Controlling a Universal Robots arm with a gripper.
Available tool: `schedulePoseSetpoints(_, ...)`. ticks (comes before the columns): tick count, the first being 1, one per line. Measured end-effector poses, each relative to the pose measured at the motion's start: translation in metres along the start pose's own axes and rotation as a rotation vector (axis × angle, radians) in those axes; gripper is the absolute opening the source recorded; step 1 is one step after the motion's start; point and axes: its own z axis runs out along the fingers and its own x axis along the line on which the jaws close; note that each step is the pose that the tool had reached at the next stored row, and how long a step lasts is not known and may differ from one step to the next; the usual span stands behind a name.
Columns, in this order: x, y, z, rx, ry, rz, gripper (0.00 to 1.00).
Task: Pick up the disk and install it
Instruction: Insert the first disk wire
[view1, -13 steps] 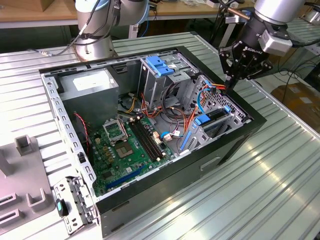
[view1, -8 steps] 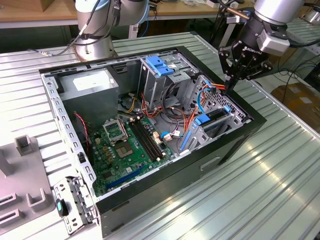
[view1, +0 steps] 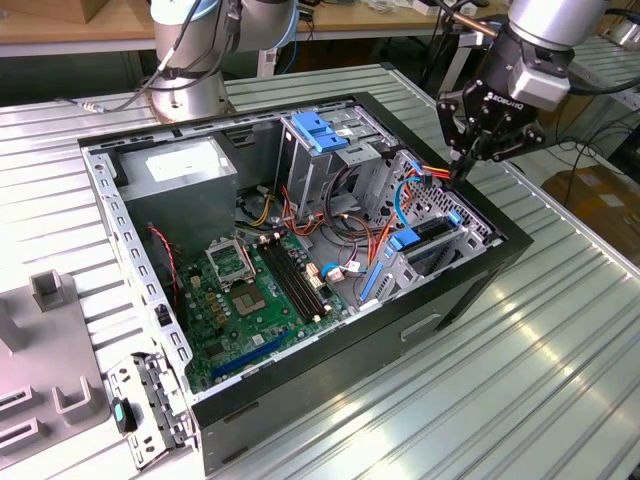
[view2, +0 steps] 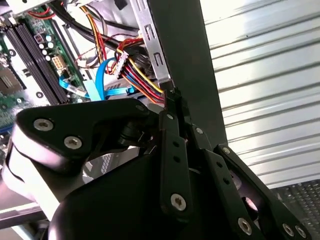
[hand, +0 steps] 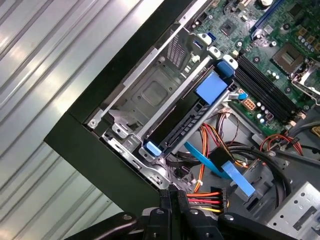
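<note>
An open computer case (view1: 300, 250) lies on the bench (view1: 560, 330). The disk (hand: 187, 122), on blue rails, already sits in its drive bay by the case edge. The end effector (view1: 462, 172) hovers just above the case's corner, clenched on the plug of the power cables (hand: 207, 197).

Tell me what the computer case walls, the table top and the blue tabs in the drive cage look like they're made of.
Case walls: bare grey sheet metal, with punched holes and folded edges. Table top: ribbed metal, probably aluminium, with a bright sheen. Blue tabs: likely moulded plastic, evenly coloured and matte.
</note>
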Motion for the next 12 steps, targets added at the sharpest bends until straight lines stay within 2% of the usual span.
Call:
schedulePoseSetpoints(2, -0.0001, 0.0001, 0.0001, -0.0015, 0.0016, 0.028, 0.16)
schedulePoseSetpoints(9, 0.0002, 0.0003, 0.0001, -0.0016, 0.0016, 0.029, 0.16)
schedulePoseSetpoints(12, -0.0003, 0.0009, 0.0002, -0.0018, 0.0018, 0.045, 0.16)
